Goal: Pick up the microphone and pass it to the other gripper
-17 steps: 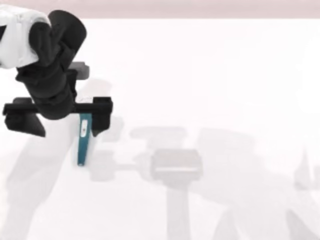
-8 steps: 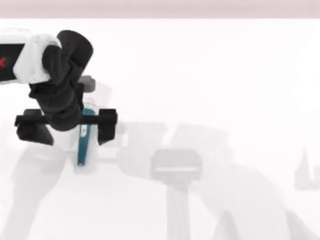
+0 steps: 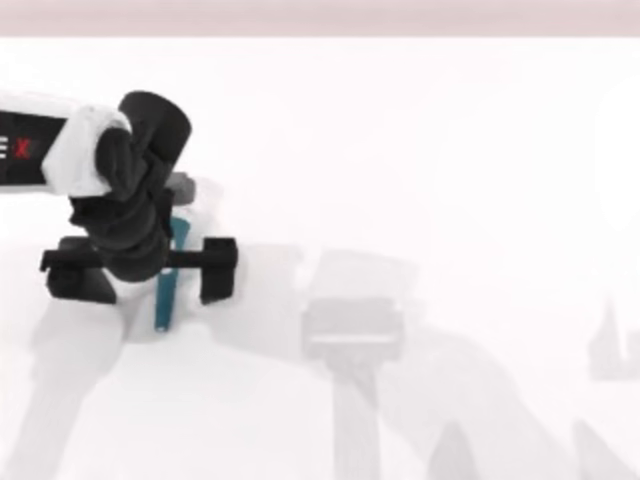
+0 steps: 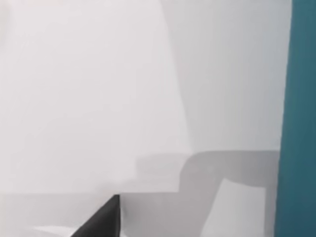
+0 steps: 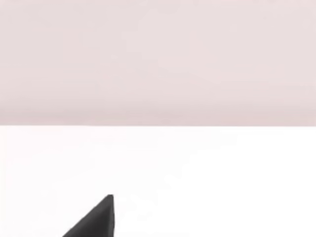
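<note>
The microphone point(image 3: 162, 305) lies on the white table, and only its teal handle shows, pointing toward the table's front. Its head is hidden under my left arm. My left gripper point(image 3: 150, 292) hangs over it, open, with one black finger on each side of the handle and not touching it. In the left wrist view the teal handle point(image 4: 298, 118) runs along one edge and a single black fingertip point(image 4: 111, 215) shows. My right arm is out of the top view. Its wrist view shows one black fingertip point(image 5: 104, 212) with nothing beside it.
The white table point(image 3: 420, 150) ends at a pinkish back wall point(image 3: 320, 15). Grey shadows of both arms lie across the table's middle and right. The right wrist view looks at bare table and that wall.
My left arm has shifted right and toward the table's front. Its open fingers now straddle the handle lower down. The microphone has not moved.
</note>
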`<action>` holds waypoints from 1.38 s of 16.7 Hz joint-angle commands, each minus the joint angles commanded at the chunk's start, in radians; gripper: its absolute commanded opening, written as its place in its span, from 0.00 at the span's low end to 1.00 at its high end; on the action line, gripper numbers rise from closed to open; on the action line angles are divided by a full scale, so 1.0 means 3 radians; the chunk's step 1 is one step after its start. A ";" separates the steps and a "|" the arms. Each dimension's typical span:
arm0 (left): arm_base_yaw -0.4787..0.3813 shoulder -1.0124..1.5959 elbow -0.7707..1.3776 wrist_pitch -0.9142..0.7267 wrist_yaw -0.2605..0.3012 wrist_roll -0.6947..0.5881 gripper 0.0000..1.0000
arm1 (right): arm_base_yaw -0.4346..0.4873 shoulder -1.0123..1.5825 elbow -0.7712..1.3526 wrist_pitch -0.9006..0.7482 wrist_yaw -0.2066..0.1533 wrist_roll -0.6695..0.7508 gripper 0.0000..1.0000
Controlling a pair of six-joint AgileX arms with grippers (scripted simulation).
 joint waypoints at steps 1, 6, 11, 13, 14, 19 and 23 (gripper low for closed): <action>0.0000 0.0000 0.0000 0.0000 0.0000 0.0000 1.00 | 0.0000 0.0000 0.0000 0.0000 0.0000 0.0000 1.00; 0.0000 0.0000 0.0000 0.0000 0.0000 0.0000 0.70 | 0.0000 0.0000 0.0000 0.0000 0.0000 0.0000 1.00; 0.0000 0.0000 0.0000 0.0000 0.0000 0.0000 0.32 | 0.0000 0.0000 0.0000 0.0000 0.0000 0.0000 1.00; 0.0000 0.0000 0.0000 0.0000 0.0000 0.0000 0.17 | 0.0000 0.0000 0.0000 0.0000 0.0000 0.0000 1.00; 0.0000 0.0000 0.0000 0.0000 0.0000 0.0000 0.10 | 0.0000 0.0000 0.0000 0.0000 0.0000 0.0000 1.00; 0.0000 0.0000 0.0000 0.0000 0.0000 0.0000 0.00 | 0.0000 0.0000 0.0000 0.0000 0.0000 0.0000 1.00; 0.0000 0.0000 0.0000 0.0000 0.0000 0.0000 0.00 | 0.0000 0.0000 0.0000 0.0000 0.0000 0.0000 1.00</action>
